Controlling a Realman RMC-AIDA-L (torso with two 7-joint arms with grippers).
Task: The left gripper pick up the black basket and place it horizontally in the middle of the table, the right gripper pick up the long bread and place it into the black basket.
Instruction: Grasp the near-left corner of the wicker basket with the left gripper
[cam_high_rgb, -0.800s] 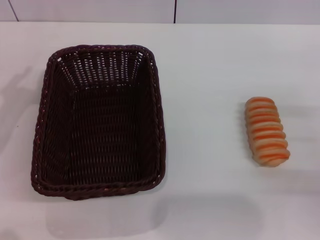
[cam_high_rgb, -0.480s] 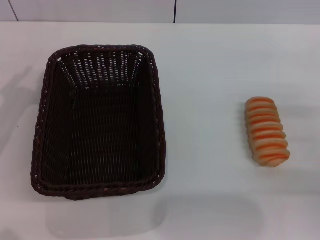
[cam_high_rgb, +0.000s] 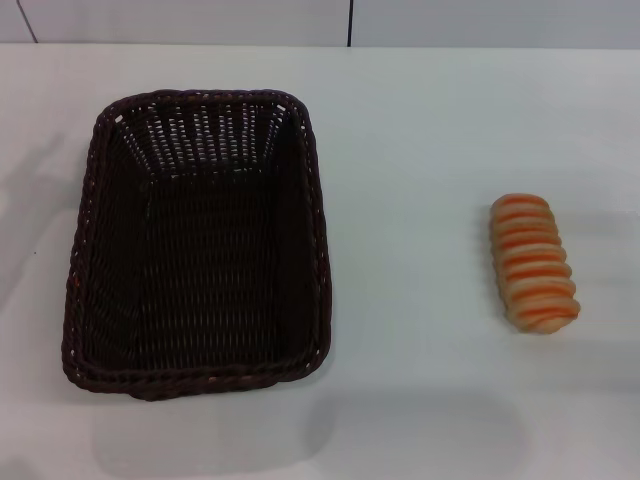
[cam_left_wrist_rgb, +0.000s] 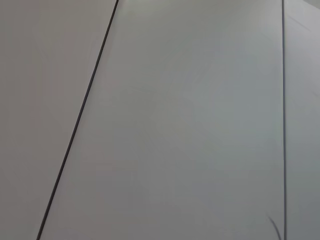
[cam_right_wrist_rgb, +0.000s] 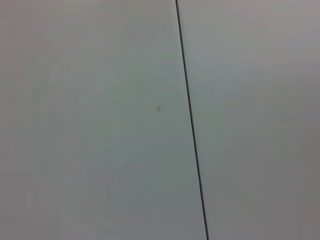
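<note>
Head view: black basket (cam_high_rgb: 196, 245) sits at 9 o'clock on the table (cam_high_rgb: 420, 140), long axis running 12-to-6, so it needs turning for horiz. placement at centre. Long bread (cam_high_rgb: 534, 263) lies at 3 o'clock, well apart from it. Neither gripper is in view, so can't tell open/closed; wrist views show only pale panels w/ dark seams.

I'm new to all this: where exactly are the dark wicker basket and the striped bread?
Dark brown-black rectangular wicker basket (cam_high_rgb: 190, 265), head view: middle of its woven floor.
Small oblong tan loaf with orange stripes (cam_high_rgb: 533, 263), head view: middle of its ridged top.
</note>
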